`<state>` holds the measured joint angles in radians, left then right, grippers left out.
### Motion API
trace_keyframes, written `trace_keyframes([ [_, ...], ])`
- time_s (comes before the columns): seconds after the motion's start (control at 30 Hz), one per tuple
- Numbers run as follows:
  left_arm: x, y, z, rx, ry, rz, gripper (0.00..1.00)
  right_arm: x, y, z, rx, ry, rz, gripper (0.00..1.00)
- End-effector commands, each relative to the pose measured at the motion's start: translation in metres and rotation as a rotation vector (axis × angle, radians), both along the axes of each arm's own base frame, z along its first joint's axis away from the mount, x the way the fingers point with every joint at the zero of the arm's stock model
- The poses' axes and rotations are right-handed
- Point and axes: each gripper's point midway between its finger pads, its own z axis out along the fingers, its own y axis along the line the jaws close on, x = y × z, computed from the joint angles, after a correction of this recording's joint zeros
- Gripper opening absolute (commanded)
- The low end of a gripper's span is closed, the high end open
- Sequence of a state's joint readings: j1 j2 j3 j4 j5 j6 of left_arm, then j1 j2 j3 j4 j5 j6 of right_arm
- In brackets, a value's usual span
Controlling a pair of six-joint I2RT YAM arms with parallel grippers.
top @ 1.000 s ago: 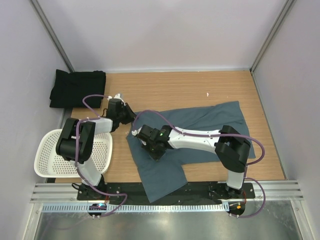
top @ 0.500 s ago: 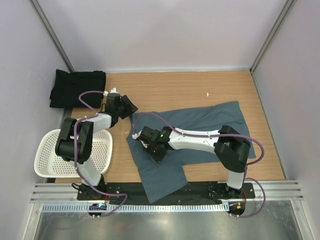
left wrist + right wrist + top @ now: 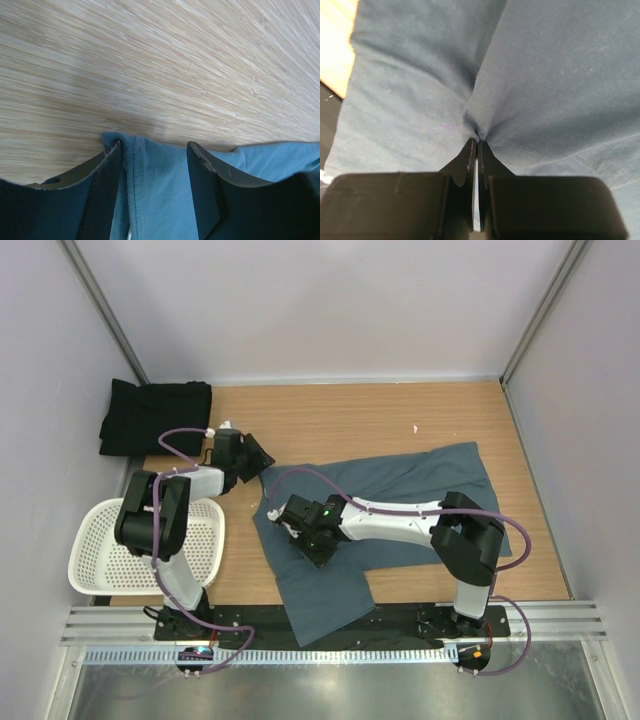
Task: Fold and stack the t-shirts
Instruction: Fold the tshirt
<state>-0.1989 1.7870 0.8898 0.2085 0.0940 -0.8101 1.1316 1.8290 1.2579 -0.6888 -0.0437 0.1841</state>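
Note:
The slate blue-grey t-shirt (image 3: 420,485) lies spread and creased across the middle and right of the wooden table. The black t-shirt (image 3: 155,415) lies folded at the far left corner. My left gripper (image 3: 260,460) sits at the blue shirt's far left corner. In the left wrist view it (image 3: 155,150) is open, with the stitched corner of the shirt (image 3: 160,190) lying between the fingers (image 3: 102,185). My right gripper (image 3: 313,538) is low over the shirt's left part. In the right wrist view it (image 3: 477,142) is shut on a pinched fold of the shirt (image 3: 555,75).
A white perforated basket (image 3: 88,562) stands at the near left, beside the left arm's base. A small white scrap (image 3: 416,427) lies on the bare wood at the far right. Walls close the table on the left, far and right sides.
My left gripper has shifted a little towards the far side, at the shirt's corner. My right gripper has edged slightly to the right with the pinched cloth.

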Motion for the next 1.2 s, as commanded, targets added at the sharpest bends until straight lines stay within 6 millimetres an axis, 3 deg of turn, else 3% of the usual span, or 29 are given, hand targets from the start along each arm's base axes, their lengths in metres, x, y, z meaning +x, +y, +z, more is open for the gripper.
trace_keyframes([
  [0.0,0.005,0.019,0.001,0.019,-0.011,0.060,0.56,-0.010,0.005,0.023,0.076,0.013,0.048,0.01],
  [0.17,0.016,0.017,-0.001,0.014,-0.024,0.036,0.50,-0.019,0.007,0.023,0.106,0.049,0.089,0.01],
  [0.4,0.014,0.016,-0.014,0.001,-0.011,0.052,0.48,-0.036,0.012,0.028,0.177,0.118,0.103,0.01],
  [0.53,0.012,0.017,-0.004,0.019,-0.027,0.034,0.48,-0.037,0.014,0.028,0.181,0.125,0.112,0.02],
  [0.6,0.010,0.016,0.002,0.027,-0.041,0.006,0.48,-0.030,0.012,0.029,0.159,0.098,0.096,0.22],
  [0.67,0.006,0.015,0.015,0.032,-0.059,-0.016,0.48,-0.016,0.011,0.036,0.133,0.033,0.057,0.37],
  [0.73,-0.001,0.015,0.025,0.046,-0.071,-0.045,0.48,-0.003,0.013,0.052,0.134,-0.010,0.015,0.45],
  [0.77,-0.001,0.015,0.042,0.050,-0.103,-0.051,0.48,0.010,0.010,0.058,0.137,-0.033,-0.033,0.49],
  [0.83,-0.010,0.020,0.050,0.090,-0.093,-0.058,0.49,0.030,0.010,0.084,0.181,-0.035,-0.118,0.51],
  [0.87,-0.011,0.022,0.069,0.096,-0.130,-0.058,0.49,0.053,0.001,0.094,0.205,-0.032,-0.204,0.56],
  [0.93,-0.017,0.032,0.081,0.142,-0.131,-0.040,0.50,0.083,-0.009,0.117,0.270,-0.018,-0.346,0.57],
  [0.97,-0.019,0.035,0.089,0.157,-0.137,-0.025,0.51,0.098,-0.019,0.122,0.284,-0.025,-0.412,0.58],
  [1.0,-0.026,0.039,0.099,0.166,-0.140,-0.012,0.51,0.135,-0.047,0.126,0.273,-0.077,-0.549,0.61],
  [1.07,-0.031,0.041,0.112,0.154,-0.155,0.009,0.52,0.163,-0.078,0.127,0.251,-0.119,-0.691,0.62],
  [1.13,-0.038,0.041,0.121,0.140,-0.175,0.043,0.53,0.201,-0.130,0.122,0.170,-0.224,-0.879,0.64],
  [1.17,-0.041,0.038,0.123,0.123,-0.174,0.054,0.53,0.211,-0.143,0.121,0.164,-0.240,-0.937,0.64],
])
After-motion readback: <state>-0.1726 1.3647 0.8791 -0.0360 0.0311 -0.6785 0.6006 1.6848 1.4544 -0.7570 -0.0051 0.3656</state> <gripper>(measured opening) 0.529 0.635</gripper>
